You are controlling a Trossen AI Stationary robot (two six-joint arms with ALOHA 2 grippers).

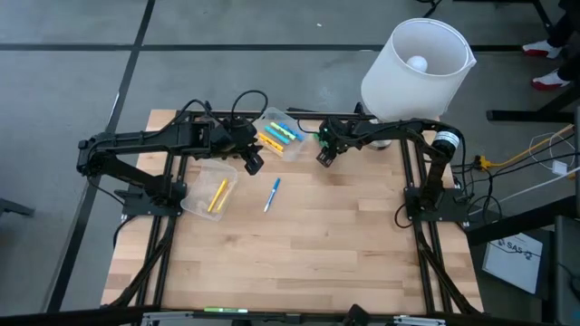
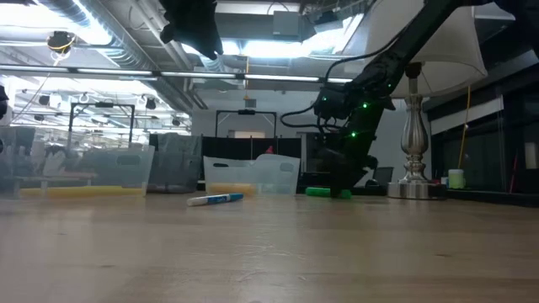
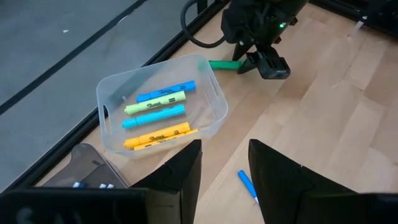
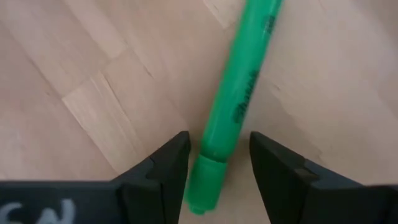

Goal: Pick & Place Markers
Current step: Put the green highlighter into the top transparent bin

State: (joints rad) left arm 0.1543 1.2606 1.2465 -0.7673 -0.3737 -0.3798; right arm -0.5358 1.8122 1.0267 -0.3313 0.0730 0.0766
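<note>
The right claw stands spread over a green marker lying flat on the table; its cap end sits between the fingers, the far end is cut off. Beside it, a clear container holds blue, green and yellow markers. The left claw hangs released above that container. Beyond lie a blue marker and a second container with yellow ones, blurred.

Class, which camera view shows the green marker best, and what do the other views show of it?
The right wrist view: the green marker fills the picture, lying on the wood between the right claw's open fingers. The left wrist view shows part of it beside that claw, the low view a small green stub, the high view almost nothing.
</note>
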